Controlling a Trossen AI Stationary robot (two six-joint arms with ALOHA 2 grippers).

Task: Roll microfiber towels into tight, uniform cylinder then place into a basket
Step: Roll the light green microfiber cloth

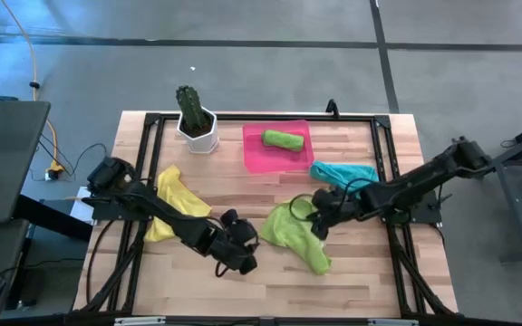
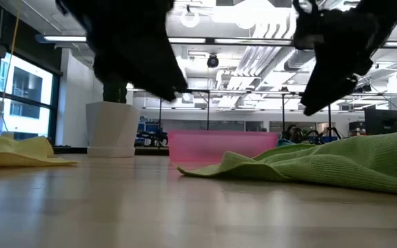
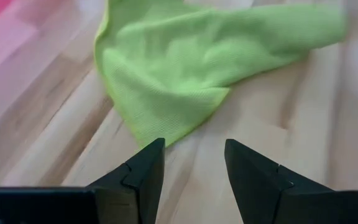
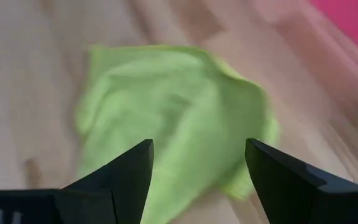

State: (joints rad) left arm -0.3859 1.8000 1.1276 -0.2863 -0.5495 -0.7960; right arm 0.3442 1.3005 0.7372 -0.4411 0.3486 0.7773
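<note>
Lying loose, unrolled at table centre: lime green towel [image 1: 295,231]. One green roll [image 1: 282,139] already in pink basket [image 1: 277,156]. Yellow towel [image 1: 174,201] and teal towel [image 1: 344,173] crumpled on table, unrolled. Left gripper [image 1: 243,257] just beside lime towel, right gripper [image 1: 318,217] over it; both jaws spread, holding nothing.

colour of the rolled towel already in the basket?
Lime green. The rolled towel lies in the pink basket; clearest in the high view.
</note>
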